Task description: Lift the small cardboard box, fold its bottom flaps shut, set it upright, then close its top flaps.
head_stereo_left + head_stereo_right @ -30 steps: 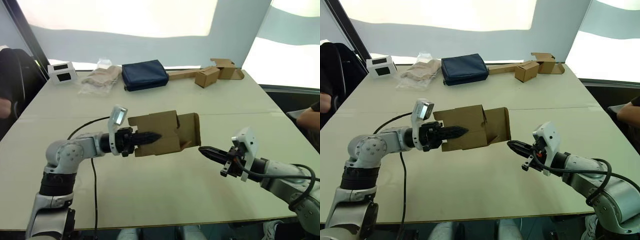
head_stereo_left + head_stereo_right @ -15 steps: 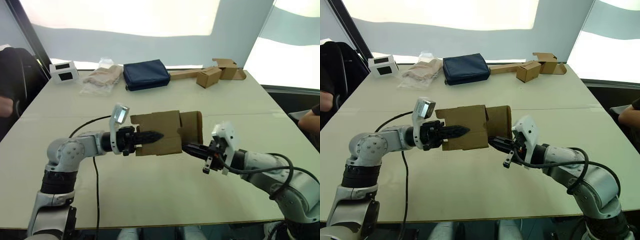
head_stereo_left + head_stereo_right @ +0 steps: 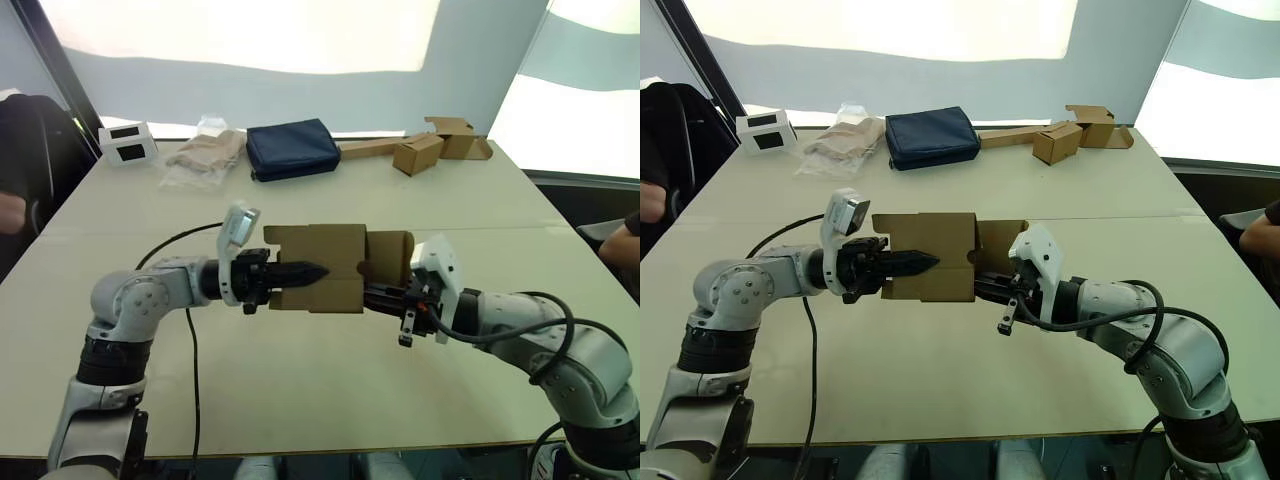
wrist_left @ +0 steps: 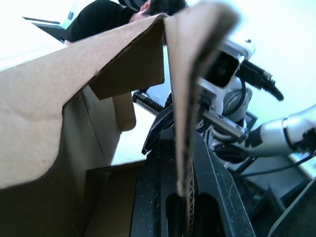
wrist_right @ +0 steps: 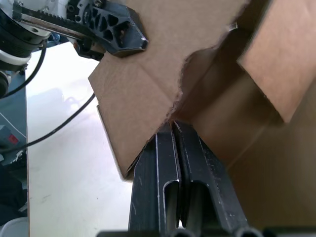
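Left eye view: small cardboard box [image 3: 312, 268] between left gripper [image 3: 308, 271] and right gripper [image 3: 372, 293].

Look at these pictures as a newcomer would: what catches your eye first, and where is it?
The box, held above the middle of the table between two arms. The left hand is clamped on its near wall; the right hand, shut, meets its open end. Far behind lies a dark blue pouch.

Small cardboard box [image 3: 315, 268]: matt brown corrugated card, torn fluted edges. Tool fingers [image 5: 170, 182]: smooth black plastic. Table [image 3: 330, 390]: matt beige.
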### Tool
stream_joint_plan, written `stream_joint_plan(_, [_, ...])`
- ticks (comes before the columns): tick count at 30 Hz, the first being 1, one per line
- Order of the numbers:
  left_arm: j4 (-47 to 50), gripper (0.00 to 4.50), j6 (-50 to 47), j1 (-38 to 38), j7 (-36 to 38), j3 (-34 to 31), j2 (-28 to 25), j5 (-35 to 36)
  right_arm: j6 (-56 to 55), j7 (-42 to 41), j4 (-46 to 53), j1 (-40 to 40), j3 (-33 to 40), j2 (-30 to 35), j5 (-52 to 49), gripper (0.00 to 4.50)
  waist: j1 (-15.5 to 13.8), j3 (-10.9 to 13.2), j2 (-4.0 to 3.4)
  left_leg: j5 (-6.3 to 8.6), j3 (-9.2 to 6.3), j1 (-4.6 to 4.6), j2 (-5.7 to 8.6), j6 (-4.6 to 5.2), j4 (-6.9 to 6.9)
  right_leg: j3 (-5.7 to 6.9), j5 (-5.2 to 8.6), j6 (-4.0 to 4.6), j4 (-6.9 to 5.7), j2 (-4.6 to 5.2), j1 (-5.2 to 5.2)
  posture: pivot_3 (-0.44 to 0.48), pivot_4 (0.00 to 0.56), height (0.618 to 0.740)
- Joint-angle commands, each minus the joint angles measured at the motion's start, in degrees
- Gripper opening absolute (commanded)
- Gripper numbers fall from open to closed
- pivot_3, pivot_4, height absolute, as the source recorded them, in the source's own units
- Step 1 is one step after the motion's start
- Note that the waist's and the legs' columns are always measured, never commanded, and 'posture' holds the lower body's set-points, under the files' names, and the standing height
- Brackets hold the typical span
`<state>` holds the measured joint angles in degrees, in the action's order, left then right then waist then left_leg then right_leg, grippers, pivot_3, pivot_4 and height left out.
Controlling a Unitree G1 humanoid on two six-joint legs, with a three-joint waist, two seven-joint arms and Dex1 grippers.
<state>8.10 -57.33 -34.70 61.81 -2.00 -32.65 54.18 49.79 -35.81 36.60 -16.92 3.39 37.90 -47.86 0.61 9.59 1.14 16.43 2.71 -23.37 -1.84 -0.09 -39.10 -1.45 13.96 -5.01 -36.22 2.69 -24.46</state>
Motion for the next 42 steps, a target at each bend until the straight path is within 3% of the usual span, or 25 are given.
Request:
stream_joint_plan(1, [3.2,0.03,6.5,-0.8,5.1,1.9,-2.4,-4.0,1.2,0.9,-0.1,1.3,8.7,1.0,-6.9,0.00,0.0,0.0,0.00,0.00,0.01,0.00,0.00,0.00,0.00,0.00,0.00,0.00,0.00,0.01,0.00,0.000,0.150,0.740])
stream_joint_plan(8, [2.0,0.03,10.8,-2.3,7.6,2.6,-3.4,-6.9,2.3,6.0,-8.7,5.5,24.9,0.1,-29.7,0.00,0.0,0.0,0.03,0.00,0.04,-0.02,-0.01,0.00,0.00,-0.01,0.00,0.01,0.05,0.05,0.02,0.000,0.150,0.740])
stream_joint_plan(12, [1.3,0.00,10.4,-2.8,8.4,1.8,-3.6,-6.3,1.0,7.1,-15.8,6.7,28.5,-1.7,-35.3,1.19,0.2,0.0,0.02,0.00,0.06,0.00,-0.01,0.00,0.00,-0.04,-0.01,0.00,0.04,0.01,0.02,0.000,0.150,0.740])
stream_joint_plan(19, [-0.7,0.00,7.5,-5.3,7.0,-1.1,-2.3,-2.4,-1.1,6.1,-19.0,7.5,23.6,-7.6,-33.6,3.90,0.2,0.0,-0.03,0.01,0.01,0.01,-0.05,0.03,0.03,-0.02,-0.01,-0.02,-0.02,-0.09,-0.01,0.000,0.150,0.740])
stream_joint_plan(24, [-1.5,0.00,5.1,-6.2,5.1,-2.7,-1.4,0.1,-4.1,7.4,-19.2,5.9,20.3,-14.8,-34.4,3.90,0.2,0.0,-0.03,0.01,0.01,0.00,-0.04,0.03,0.03,-0.03,-0.09,-0.18,-0.01,-0.06,-0.01,0.000,0.150,0.740])
stream_joint_plan(28, [-1.5,0.00,4.5,-6.3,4.5,-2.6,-1.4,0.3,-4.1,7.7,-14.4,6.3,17.3,-16.3,-35.0,3.90,0.2,0.1,-0.07,0.01,0.01,-0.01,-0.05,0.03,0.03,-0.02,-0.10,-0.19,-0.01,-0.07,-0.02,0.000,0.150,0.740])
stream_joint_plan(42, [-6.2,0.00,6.9,-8.0,6.4,-0.9,-0.5,-3.6,-4.7,14.2,-8.7,5.5,14.3,-14.5,-40.4,3.90,0.1,0.1,-0.07,0.01,0.02,-0.01,-0.05,0.02,0.02,-0.01,-0.02,-0.04,-0.01,-0.04,-0.01,0.000,0.150,0.740])
